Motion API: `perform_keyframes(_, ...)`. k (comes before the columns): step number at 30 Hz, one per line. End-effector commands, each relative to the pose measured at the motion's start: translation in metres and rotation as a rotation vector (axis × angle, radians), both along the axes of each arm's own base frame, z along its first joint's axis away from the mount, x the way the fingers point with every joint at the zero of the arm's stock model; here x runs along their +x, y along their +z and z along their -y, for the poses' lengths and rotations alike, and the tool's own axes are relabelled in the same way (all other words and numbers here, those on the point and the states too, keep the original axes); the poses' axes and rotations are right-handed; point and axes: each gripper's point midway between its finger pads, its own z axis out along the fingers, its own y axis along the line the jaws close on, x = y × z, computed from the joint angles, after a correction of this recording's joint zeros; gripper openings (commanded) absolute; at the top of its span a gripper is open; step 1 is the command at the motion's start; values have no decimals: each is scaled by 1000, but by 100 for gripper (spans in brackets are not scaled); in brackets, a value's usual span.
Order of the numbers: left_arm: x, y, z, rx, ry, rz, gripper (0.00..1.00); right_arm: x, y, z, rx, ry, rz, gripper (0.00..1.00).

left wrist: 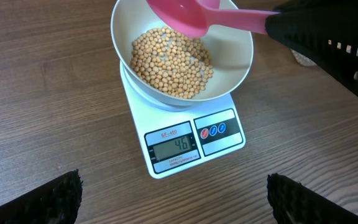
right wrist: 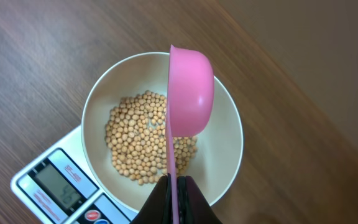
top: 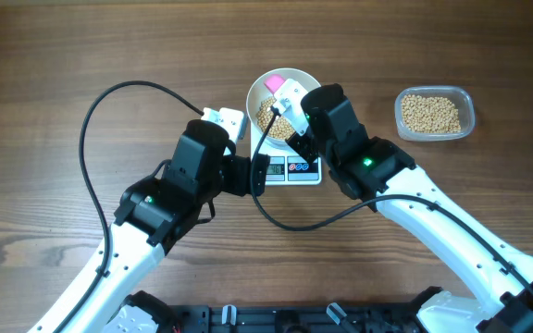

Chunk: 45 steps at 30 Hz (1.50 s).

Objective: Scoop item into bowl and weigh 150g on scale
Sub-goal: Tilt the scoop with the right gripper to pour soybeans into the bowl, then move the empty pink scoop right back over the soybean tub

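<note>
Right gripper (right wrist: 174,186) is clamped on the handle of a pink scoop (right wrist: 191,93), with the jaws pinched tight on the thin handle at bottom centre of the right wrist view. The scoop is turned on its side. Its rim shows as a straight edge, the rounded back bulges to frame right and the hollow faces frame left. I cannot tell whether anything is inside it.

The scoop head hangs over the bowl (right wrist: 225,155), above its upper-right part in this view. The beans (right wrist: 135,137) lie in a loose pile on the bowl floor, below the scoop head and mostly left of it. A few show on the right of the handle, near the gripper. The scoop looks clear of the pile, with no contact seen. The bowl's walls are bare white above the pile.

The bowl sits on the scale (left wrist: 135,106), at centre top of the left wrist view. The display (left wrist: 176,147) faces the camera, below the bowl, and reads 46. There are three buttons just right of it.

Left gripper (left wrist: 178,202) has its jaws spread wide and holds nothing. Its fingertips show in the bottom corners of the left wrist view, well above the table (top: 44,92) and near the scale's display edge, apart from it.

In the overhead view a clear tub (top: 471,111) sits at upper right, well apart from the scale, with more beans inside. Both arms reach in from the bottom of the frame and meet at the scale in the centre.
</note>
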Motion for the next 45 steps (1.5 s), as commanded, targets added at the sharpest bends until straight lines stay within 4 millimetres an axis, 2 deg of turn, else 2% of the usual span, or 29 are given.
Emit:
perform_keyframes(1,1,6,4,-12,-12,10,100,2,26,6,149,-101,3,4)
perform_keyframes(6,1,6,4,-11,-12,10,100,1,63,24,332,-101,-1,4)
perform_keyframes(8,1,6,4,-12,-12,10,100,0,81,39,441,-93,-18,4)
perform_keyframes(11,1,6,4,-12,-12,10,100,-3,90,62,517,-79,-53,4)
perform_keyframes(17,1,6,4,-12,-12,10,100,9,70,155,516,-335,-102,4)
perform_keyframes(24,1,6,4,-12,-12,10,100,12,76,213,604,-454,-83,4)
perform_keyframes(27,1,6,4,-12,-12,9,100,12,76,239,583,-519,-50,4)
perform_keyframes(34,1,6,4,-12,-12,10,100,7,62,293,222,-633,30,4)
perform_keyframes(36,1,6,4,-11,-12,9,100,3,59,305,107,-638,37,4)
perform_keyframes(41,1,6,4,-12,-12,10,100,7,53,307,36,-589,31,4)
perform_keyframes(45,1,6,4,-12,-12,10,100,3,32,306,1,-562,-46,4)
